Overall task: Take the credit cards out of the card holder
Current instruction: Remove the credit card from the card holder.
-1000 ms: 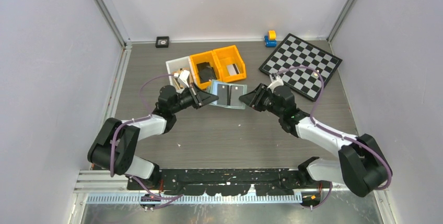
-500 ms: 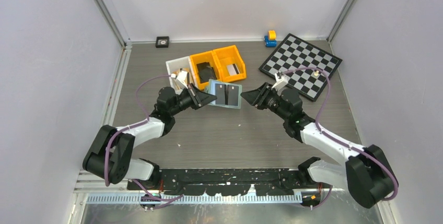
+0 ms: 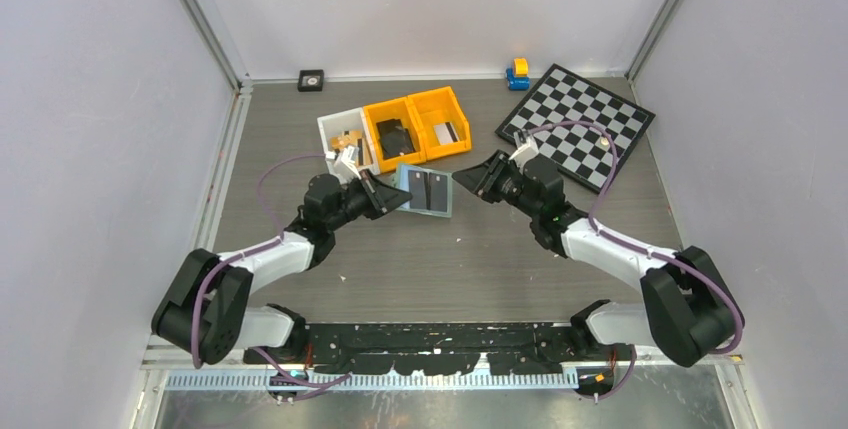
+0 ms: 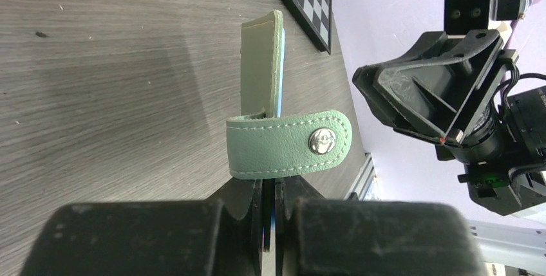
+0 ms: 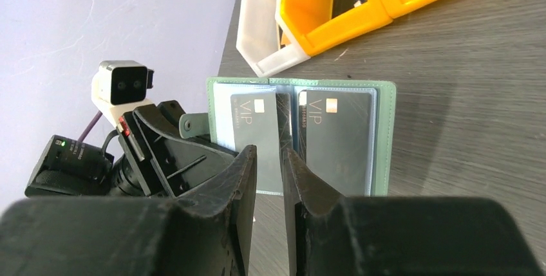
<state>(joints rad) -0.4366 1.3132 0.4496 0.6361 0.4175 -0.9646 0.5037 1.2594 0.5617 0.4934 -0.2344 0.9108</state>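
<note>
- The card holder (image 3: pixel 425 190) is held open above the table, a little toward 12 o'clock from the table's centre, with its inner side facing the right arm.
- The left gripper (image 3: pixel 388 195) is clenched on the holder's edge at the holder's 9 o'clock. In the left wrist view the snap strap (image 4: pixel 290 144) curls just above the pinched fingers.
- The right gripper (image 3: pixel 470 177) sits at the holder's 3 o'clock, apart from it. Its fingers are slightly parted and grasp nothing.
- The right wrist view shows two dark cards (image 5: pixel 338 134) marked VIP, one in each clear sleeve.
- The holder looks light, with a soft cover likely to flex or swing when it is tugged.
- The sleeves look glossy and probably slippery, while the cards should be thin and stiff.
- The best hold is likely a pinch on a card's exposed edge, pulling along the sleeve. Which side the sleeves open on cannot be told.
- Yellow bins (image 3: pixel 420 124) stand at the holder's 12 o'clock, and a checkerboard (image 3: pixel 575 124) lies at its 2 o'clock.
</note>
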